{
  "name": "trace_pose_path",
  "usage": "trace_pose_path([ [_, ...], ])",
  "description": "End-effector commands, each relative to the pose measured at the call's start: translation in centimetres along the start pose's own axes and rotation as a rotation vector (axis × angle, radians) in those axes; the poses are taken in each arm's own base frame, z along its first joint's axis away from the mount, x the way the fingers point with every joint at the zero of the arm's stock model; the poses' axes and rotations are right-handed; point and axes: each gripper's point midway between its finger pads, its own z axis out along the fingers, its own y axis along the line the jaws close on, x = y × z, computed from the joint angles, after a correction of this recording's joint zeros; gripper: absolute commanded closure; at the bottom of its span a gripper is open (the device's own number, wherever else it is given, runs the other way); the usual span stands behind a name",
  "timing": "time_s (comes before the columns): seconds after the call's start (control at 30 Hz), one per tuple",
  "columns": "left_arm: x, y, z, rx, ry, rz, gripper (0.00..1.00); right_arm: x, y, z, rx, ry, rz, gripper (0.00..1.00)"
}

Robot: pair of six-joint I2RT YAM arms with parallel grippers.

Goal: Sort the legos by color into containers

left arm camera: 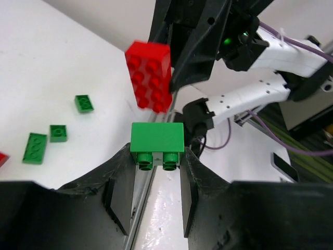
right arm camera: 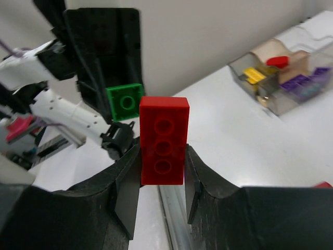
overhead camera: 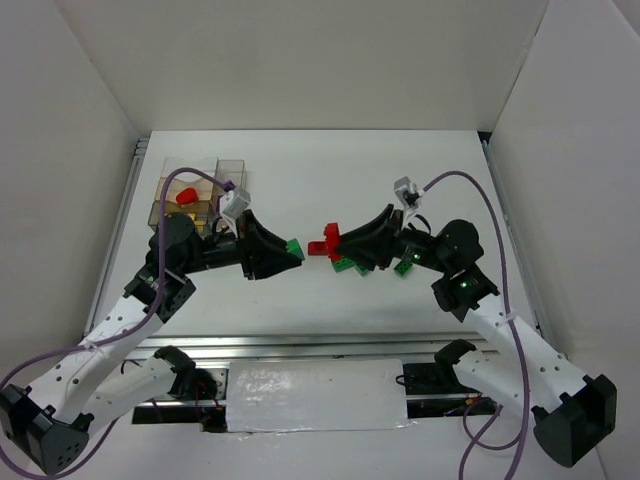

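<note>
My left gripper [overhead camera: 287, 250] is shut on a green brick [overhead camera: 296, 248], held above the table's middle; in the left wrist view the green brick [left arm camera: 157, 143] sits between the fingertips of that gripper [left arm camera: 157, 159]. My right gripper [overhead camera: 338, 244] is shut on a long red brick [overhead camera: 324, 244], also seen in its wrist view [right arm camera: 163, 140] between the fingertips of that gripper [right arm camera: 162, 159]. The two bricks face each other a small gap apart. The clear divided container [overhead camera: 163, 183] stands at the back left, holding a red piece [overhead camera: 186, 193], yellow pieces [overhead camera: 190, 209] and purple pieces [right arm camera: 299, 80].
Loose green bricks lie on the table under and beside the right gripper [overhead camera: 350, 266], [overhead camera: 404, 267]; three show in the left wrist view [left arm camera: 83, 102], [left arm camera: 58, 133], [left arm camera: 35, 147]. A red piece peeks in at the right wrist view's edge [right arm camera: 323, 184]. White walls enclose the table.
</note>
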Motion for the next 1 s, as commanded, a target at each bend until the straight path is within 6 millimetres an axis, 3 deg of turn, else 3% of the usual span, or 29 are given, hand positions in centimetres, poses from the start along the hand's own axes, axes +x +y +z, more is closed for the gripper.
trace_pose_path([
  [0.0,-1.9,1.0,-0.4,-0.094,-0.059,0.057,1.0,-1.3,0.2,-1.6,-0.03,-0.045,-0.021,1.0],
  [0.07,-2.2,1.4,-0.4,-0.111,-0.066,0.055,1.0,-1.3,-0.1,-2.0,-0.014,-0.04,-0.024,1.0],
  [0.13,-2.4,3.3,-0.7,-0.205,-0.067,0.022,1.0,-1.7,-0.6,-2.5,0.031,-0.053,-0.053,1.0],
  [0.17,-3.2,6.4,-1.4,-0.35,-0.103,-0.004,1.0,-1.4,-1.4,-2.8,0.07,-0.044,-0.039,1.0],
  [0.23,-4.2,10.0,-3.0,-0.532,-0.13,-0.073,1.0,-2.0,-1.9,-3.2,0.128,-0.072,-0.064,1.0],
  [0.27,-3.5,12.2,-4.2,-0.639,-0.111,-0.139,1.0,-2.1,-2.1,-3.4,0.144,-0.077,-0.066,1.0],
  [0.3,-4.7,16.1,-6.6,-0.788,-0.161,-0.219,1.0,-1.9,-2.3,-3.5,0.163,-0.07,-0.06,1.0],
  [0.33,-5.0,18.2,-8.2,-0.873,-0.18,-0.27,1.0,-2.1,-2.3,-3.7,0.176,-0.078,-0.06,1.0],
  [0.37,-3.9,22.0,-11.0,-1.019,-0.166,-0.373,1.0,-1.9,-2.5,-3.8,0.188,-0.073,-0.049,1.0],
  [0.4,-5.7,23.5,-12.5,-1.1,-0.218,-0.372,1.0,-1.9,-2.5,-3.8,0.196,-0.075,-0.039,1.0],
  [0.43,-6.2,25.2,-13.7,-1.168,-0.241,-0.384,1.0,-1.9,-2.6,-3.9,0.206,-0.077,-0.028,1.0],
  [0.47,-5.5,28.6,-15.4,-1.263,-0.232,-0.443,1.0,-1.9,-3.0,-3.9,0.229,-0.081,-0.013,1.0],
  [0.5,-7.8,29.8,-16.0,-1.288,-0.283,-0.427,1.0,-1.8,-3.1,-4.0,0.237,-0.084,0.005,1.0],
  [0.53,-8.3,31.6,-16.9,-1.33,-0.302,-0.439,1.0,-1.8,-3.3,-4.0,0.242,-0.086,0.015,1.0],
  [0.57,-7.0,35.5,-19.4,-1.403,-0.302,-0.512,1.0,-1.7,-3.5,-3.9,0.248,-0.094,0.025,1.0],
  [0.6,-9.2,36.9,-20.1,-1.405,-0.38,-0.533,1.0,-1.5,-3.6,-3.9,0.245,-0.098,0.052,1.0],
  [0.63,-9.6,38.6,-20.3,-1.376,-0.398,-0.555,1.0,-1.4,-3.6,-3.7,0.234,-0.097,0.061,1.0],
  [0.67,-8.5,42.0,-21.2,-1.388,-0.401,-0.597,1.0,-1.2,-3.3,-3.5,0.213,-0.096,0.062,1.0],
  [0.7,-12.1,43.0,-21.2,-1.352,-0.458,-0.529,1.0,-0.9,-3.4,-3.3,0.205,-0.089,0.08,1.0],
  [0.77,-13.8,46.7,-21.2,-1.342,-0.409,-0.494,1.0,-0.5,-3.1,-3.1,0.182,-0.077,0.09,1.0],
  [0.8,-14.1,47.7,-21.5,-1.363,-0.392,-0.492,1.0,-0.4,-3.0,-3.1,0.173,-0.074,0.093,1.0],
  [0.83,-11.8,50.4,-22.0,-1.414,-0.343,-0.517,0.99,-0.2,-2.8,-3.0,0.161,-0.073,0.093,1.0],
  [0.87,-13.2,50.9,-22.3,-1.423,-0.364,-0.497,0.99,0.0,-2.8,-3.0,0.156,-0.071,0.095,1.0],
  [0.97,-10.9,53.0,-22.9,-1.466,-0.347,-0.538,0.93,0.1,-2.8,-2.9,0.155,-0.075,0.087,1.0],
])
